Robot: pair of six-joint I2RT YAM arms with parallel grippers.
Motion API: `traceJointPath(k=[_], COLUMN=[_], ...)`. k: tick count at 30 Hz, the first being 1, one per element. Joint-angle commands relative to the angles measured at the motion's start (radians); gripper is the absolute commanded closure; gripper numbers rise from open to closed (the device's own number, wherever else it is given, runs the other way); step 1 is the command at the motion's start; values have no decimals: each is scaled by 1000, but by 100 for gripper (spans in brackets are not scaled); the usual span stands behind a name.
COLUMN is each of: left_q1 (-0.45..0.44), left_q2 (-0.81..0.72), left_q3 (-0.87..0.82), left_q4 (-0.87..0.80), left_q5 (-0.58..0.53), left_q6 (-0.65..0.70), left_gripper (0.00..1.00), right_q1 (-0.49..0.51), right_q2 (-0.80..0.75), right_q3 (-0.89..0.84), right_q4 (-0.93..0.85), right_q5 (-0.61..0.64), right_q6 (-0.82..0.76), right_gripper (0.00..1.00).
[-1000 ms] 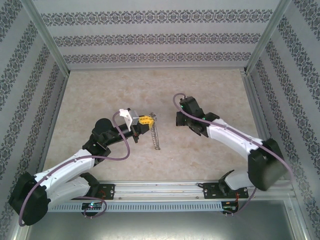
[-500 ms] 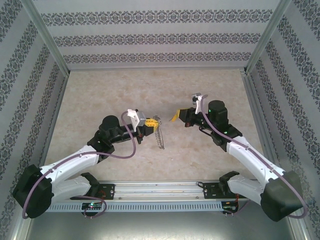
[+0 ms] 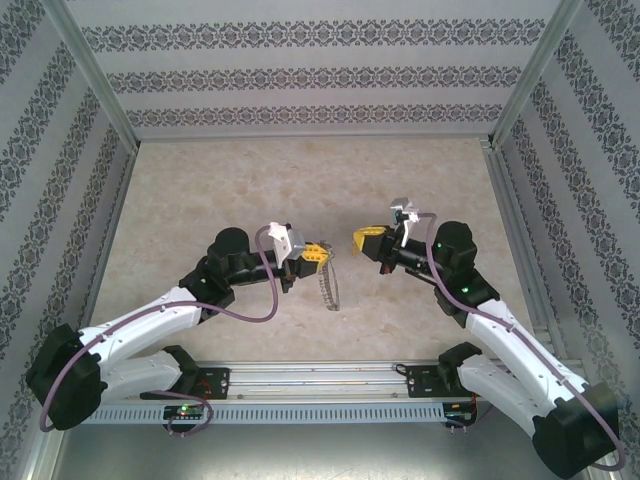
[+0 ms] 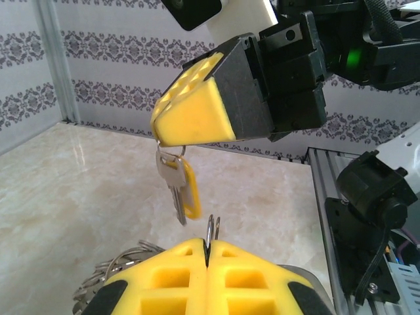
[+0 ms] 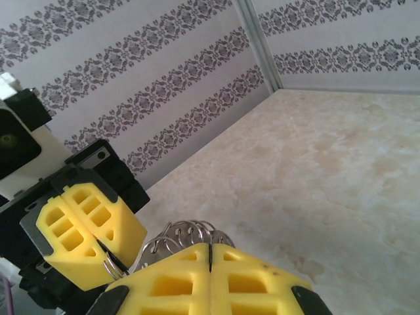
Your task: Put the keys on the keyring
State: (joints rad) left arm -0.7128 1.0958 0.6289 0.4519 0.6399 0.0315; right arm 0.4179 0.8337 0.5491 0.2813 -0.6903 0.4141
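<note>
Step in hand: bringing key and ring together in mid-air; nothing threaded yet.

Left gripper (image 3: 320, 255): jaws together, clamped on the wire of the keyring (image 3: 327, 287). In the left wrist view two thin wire strands stick up just above the seam of the pads. The rest of the hoop, with its silvery loops, falls below and to the left of the jaws. From above the hoop reads edge-on, a narrow strip. Its long axis runs from the jaws toward the arm bases, leaning a little right. It looks to be hanging free, but I can't tell whether the low end touches the table.

Key (image 4: 177, 193): silver blade, bare silver head, a yellow tag beside it, hanging from a small split ring (image 4: 172, 152) pinched at the tip of the right jaws. Long axis near upright, slightly tilted, blade tip pointing down. The tip sits just above and a little left of the wire strands at the left jaws, apart from them.

Right gripper (image 3: 366, 238): jaws together on that split ring, fingertips facing the left gripper, near it with a gap between.

Judgement on the next move: fine alignment. The key's small ring has to meet an open end of the hoop wire, and no opening in the hoop can be made out. The key swings freely under the right jaws, so a slow, steady approach is needed. The left grip must keep the wire from twisting.
</note>
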Motion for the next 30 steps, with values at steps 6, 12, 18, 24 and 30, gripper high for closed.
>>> traceJointPath(k=[6, 12, 18, 24, 30], left_q1=[-48, -65, -72, -86, -91], left_q2=[11, 30, 60, 72, 70], left_q3=[67, 95, 102, 106, 102], left_q4=[-69, -107, -78, -73, -52], left_q5=[-17, -117, -184, -239, -228], left_q6=[64, 25, -93, -167, -209], left_gripper=[100, 100, 100, 100, 100], right_q1=[76, 131, 167, 182, 189], right_q2=[-48, -48, -48, -55, -62], right_q3=[-29, -31, -43, -51, -55], right_q4=[42, 35, 38, 36, 32], right_q5=[9, 71, 153, 227, 261], right_q6=[-47, -76, -111, -141, -162], right_gripper=[100, 100, 100, 100, 100])
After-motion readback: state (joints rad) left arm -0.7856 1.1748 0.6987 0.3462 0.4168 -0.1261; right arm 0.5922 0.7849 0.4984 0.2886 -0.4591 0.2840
